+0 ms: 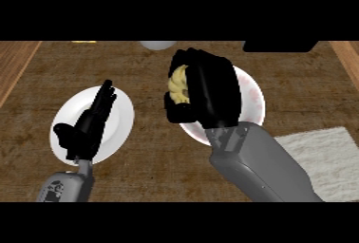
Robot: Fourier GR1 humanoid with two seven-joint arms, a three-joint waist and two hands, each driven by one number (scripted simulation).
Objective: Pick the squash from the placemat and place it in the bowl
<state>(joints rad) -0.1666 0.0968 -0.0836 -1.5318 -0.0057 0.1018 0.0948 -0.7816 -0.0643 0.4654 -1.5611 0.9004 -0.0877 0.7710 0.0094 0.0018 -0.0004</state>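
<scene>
Yellow squash (178, 84) upright in view, long axis top-to-bottom, right hand (207, 90) curled round it over the bowl (254, 97).

Steep head view over table (161, 175)

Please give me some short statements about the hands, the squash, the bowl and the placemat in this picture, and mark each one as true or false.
1. The right hand is curled round the yellow squash. True.
2. The squash is lying on the placemat. False: it is in the right hand, above the bowl, and the placemat lies apart at the lower right.
3. The left hand is holding the squash. False: it is open, fingers straight, and holds nothing.
4. The left hand shows over a white plate. True.
5. The right hand shows over the bowl. True.
</scene>
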